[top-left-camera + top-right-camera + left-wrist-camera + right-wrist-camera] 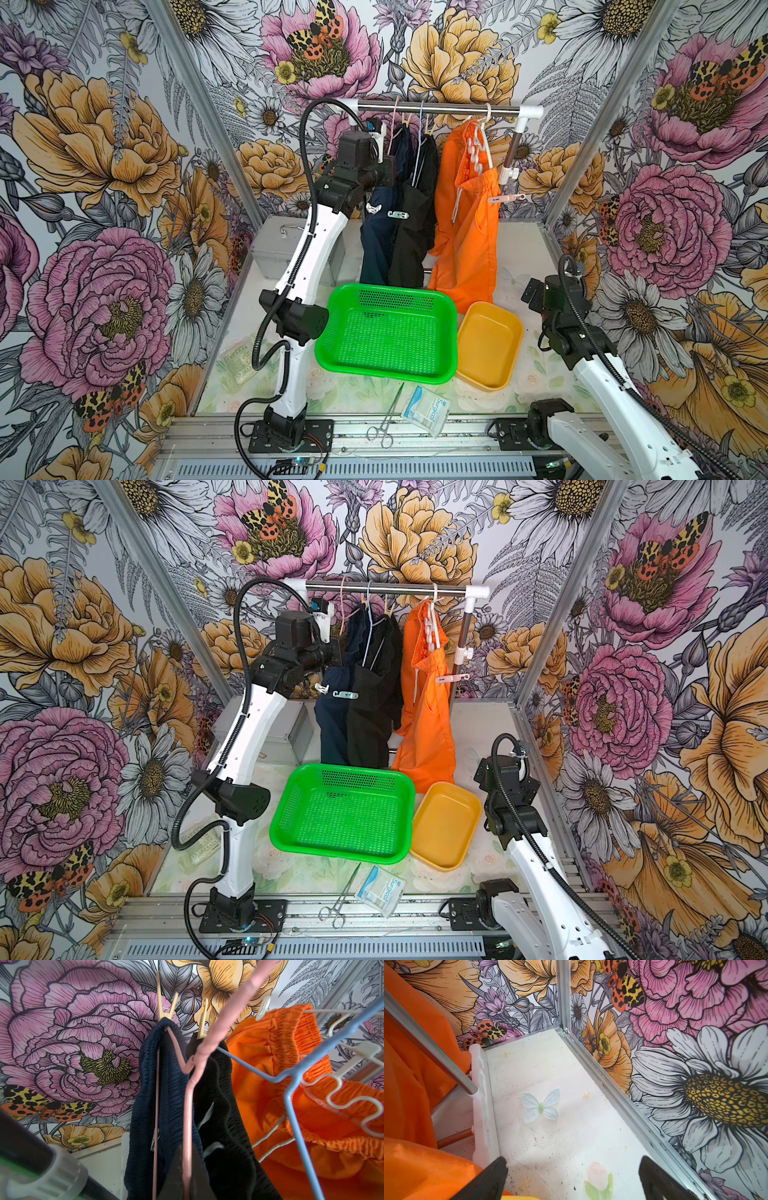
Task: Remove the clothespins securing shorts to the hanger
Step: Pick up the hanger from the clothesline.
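Observation:
Navy shorts point(374, 245), black shorts point(411, 245) and orange shorts point(469, 232) hang from hangers on a rail point(436, 109). A pale wood clothespin point(165, 1007) clips the navy waistband to the pink hanger point(188, 1105); another point(202, 1020) sits on the black waistband. Lower down are a white clothespin point(372, 209), a grey-teal one point(398, 214) and a pink one point(505, 198). My left gripper point(187, 1167) is shut on the pink hanger's wire beside the navy shorts. My right gripper point(571, 1176) is open over bare table, right of the orange shorts.
A green basket point(386, 332) and a yellow tray point(490, 345) lie below the shorts. Steel forceps point(388, 419) and a Surgical packet point(426, 409) lie at the front edge. A grey box point(270, 249) stands behind the left arm. Blue hanger point(291, 1093) and white hanger point(342, 1093) crowd the rail.

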`<state>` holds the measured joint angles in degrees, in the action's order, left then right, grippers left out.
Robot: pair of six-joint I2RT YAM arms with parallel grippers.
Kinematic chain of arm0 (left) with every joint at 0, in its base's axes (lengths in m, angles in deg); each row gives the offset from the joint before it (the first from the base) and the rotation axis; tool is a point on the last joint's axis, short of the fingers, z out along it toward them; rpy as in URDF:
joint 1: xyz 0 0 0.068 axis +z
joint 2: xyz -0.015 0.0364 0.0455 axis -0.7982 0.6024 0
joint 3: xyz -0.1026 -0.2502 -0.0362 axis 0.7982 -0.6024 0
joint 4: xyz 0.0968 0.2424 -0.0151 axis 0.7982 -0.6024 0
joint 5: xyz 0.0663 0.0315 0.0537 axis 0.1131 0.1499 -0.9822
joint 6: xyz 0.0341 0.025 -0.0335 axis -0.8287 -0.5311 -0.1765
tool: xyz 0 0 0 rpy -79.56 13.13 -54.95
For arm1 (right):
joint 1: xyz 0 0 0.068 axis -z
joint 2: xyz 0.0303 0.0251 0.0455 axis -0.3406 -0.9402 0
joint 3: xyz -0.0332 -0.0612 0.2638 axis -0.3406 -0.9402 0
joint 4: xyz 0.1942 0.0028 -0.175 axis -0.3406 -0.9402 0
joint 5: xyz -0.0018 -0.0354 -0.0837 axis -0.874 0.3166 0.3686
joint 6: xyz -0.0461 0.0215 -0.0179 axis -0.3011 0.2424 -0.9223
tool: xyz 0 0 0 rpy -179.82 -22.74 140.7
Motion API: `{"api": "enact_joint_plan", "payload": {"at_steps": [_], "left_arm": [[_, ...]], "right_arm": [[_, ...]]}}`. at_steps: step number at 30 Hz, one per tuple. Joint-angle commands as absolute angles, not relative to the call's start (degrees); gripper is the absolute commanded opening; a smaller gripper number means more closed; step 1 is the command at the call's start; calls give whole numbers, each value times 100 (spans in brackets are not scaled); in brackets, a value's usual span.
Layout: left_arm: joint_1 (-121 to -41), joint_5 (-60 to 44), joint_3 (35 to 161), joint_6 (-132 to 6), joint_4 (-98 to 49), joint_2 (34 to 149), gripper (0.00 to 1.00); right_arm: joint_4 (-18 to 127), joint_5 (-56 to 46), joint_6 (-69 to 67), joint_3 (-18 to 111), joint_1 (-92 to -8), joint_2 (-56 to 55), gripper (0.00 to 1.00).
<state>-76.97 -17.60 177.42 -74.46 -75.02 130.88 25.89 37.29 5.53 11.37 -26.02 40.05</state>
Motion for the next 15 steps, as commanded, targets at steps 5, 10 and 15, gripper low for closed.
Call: {"api": "enact_joint_plan", "payload": {"at_steps": [5, 10, 15], "left_arm": [[-7792, -2041, 17386, -7792, -6836, 12430, 0], [-7800, -2063, 17244, -7851, -6715, 12339, 0], [-7801, -2109, 17090, -7864, -6374, 12210, 0]], "right_arm": [[2564, 3902, 537, 1208, -2657, 4013, 100], [2564, 3901, 549, 1179, -2659, 4000, 100], [2564, 3920, 558, 1161, -2659, 3987, 100]]}}
